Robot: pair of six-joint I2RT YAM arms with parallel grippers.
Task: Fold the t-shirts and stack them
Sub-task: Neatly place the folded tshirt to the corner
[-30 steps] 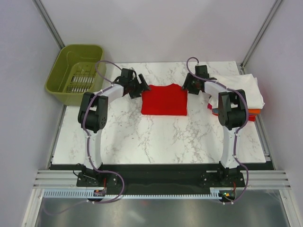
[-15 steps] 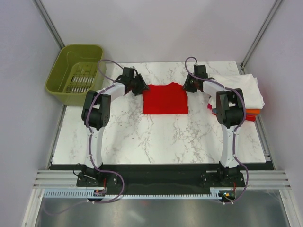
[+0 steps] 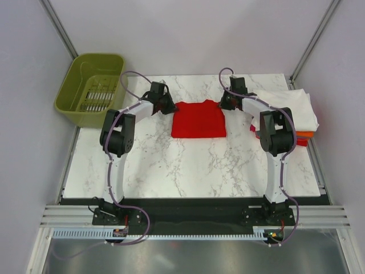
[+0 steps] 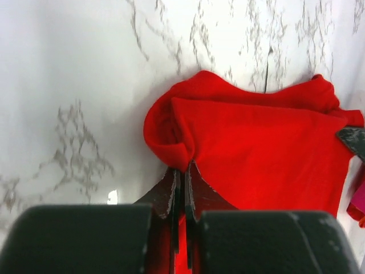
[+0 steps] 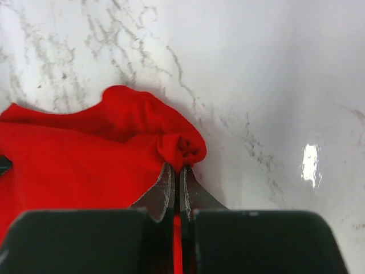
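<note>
An olive-green basket point(image 3: 91, 85) stands at the far left, beside the corner of the marble desk point(image 3: 188, 165). Right of it, the left hand point(image 3: 165, 104) is down at the far left corner of the red t-shirt point(image 3: 198, 120). In the left wrist view its 2 fingers point(image 4: 168, 191) are pressed almost together, with a bunched fold of red cloth pinched between the tips. The shirt lies on the far middle of the desk as a rough rectangle, mostly flat, with its 2 far corners gathered into small lumps. The right hand point(image 3: 226, 103) is at the far right corner. The right wrist view shows its fingers point(image 5: 157, 197) likewise nearly closed, nipping a small knot of the red cloth. At the desk's right edge, beside the right arm, rests a stack of folded t-shirts point(image 3: 299, 108), white on top with orange and red edges showing beneath.
</note>
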